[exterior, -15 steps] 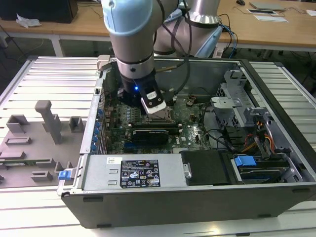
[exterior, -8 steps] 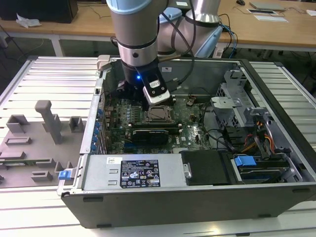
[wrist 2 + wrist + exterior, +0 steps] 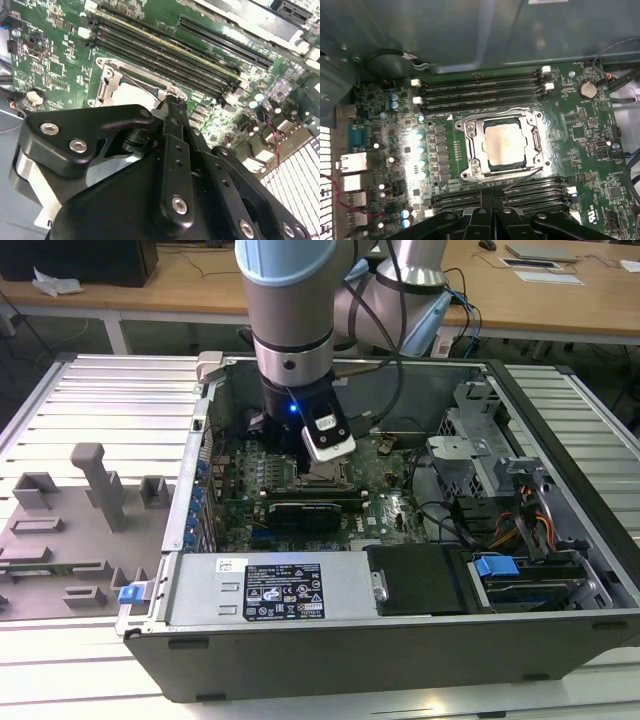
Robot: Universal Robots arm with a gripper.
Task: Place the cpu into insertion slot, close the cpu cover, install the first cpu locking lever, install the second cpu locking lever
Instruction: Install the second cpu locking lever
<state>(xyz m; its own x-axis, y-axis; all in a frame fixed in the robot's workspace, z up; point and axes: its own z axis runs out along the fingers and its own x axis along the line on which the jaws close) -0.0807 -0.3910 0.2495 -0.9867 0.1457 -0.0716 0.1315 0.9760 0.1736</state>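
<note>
The gripper (image 3: pixel 492 202) hangs just over the edge of the CPU socket, its two black fingers (image 3: pixel 481 200) drawn together to a narrow point and holding nothing, the tips beside the row of memory slots (image 3: pixel 500 192) that flanks the socket. Just beyond the tips the cpu (image 3: pixel 503 145) lies flat inside the insertion slot (image 3: pixel 470 137), and the cpu cover (image 3: pixel 532 142) looks folded down around it, its window framing the chip's pale top. A thin wire locking lever (image 3: pixel 512 111) runs along the socket's far side, and I judge the levers are the step in hand: press on the wire itself, keep clear of the chip, and slide it under its hook without scraping the motherboard (image 3: pixel 585 135). Beyond the socket sit more memory slots.
</note>
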